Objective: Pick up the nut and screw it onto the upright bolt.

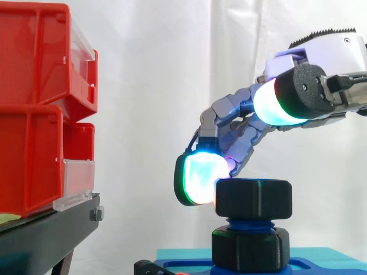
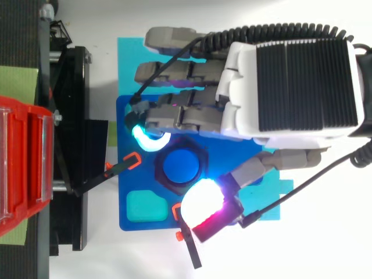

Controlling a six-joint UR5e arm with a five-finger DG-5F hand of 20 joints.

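The black hex nut [image 1: 252, 199] sits on top of the blue upright bolt [image 1: 249, 223], whose round blue end [image 2: 181, 165] shows through the nut from above. A second black hex piece [image 1: 249, 249] is lower on the bolt, at the blue baseplate [image 2: 125, 197]. My hand [image 2: 302, 81] reaches in from the right, with its fingers curled down round the nut. A glowing cyan-green fingertip [image 1: 198, 177] presses against the nut's left side. The thumb pad [image 1: 281, 103] is higher, above the nut's near edge.
Stacked red bins [image 1: 34, 103] on a black stand [image 1: 46, 235] are to the left, a short gap from the fingertip. Black clips with orange ends [image 2: 131, 161] lie on the baseplate, which has a cyan recess [image 2: 145, 206] in one corner.
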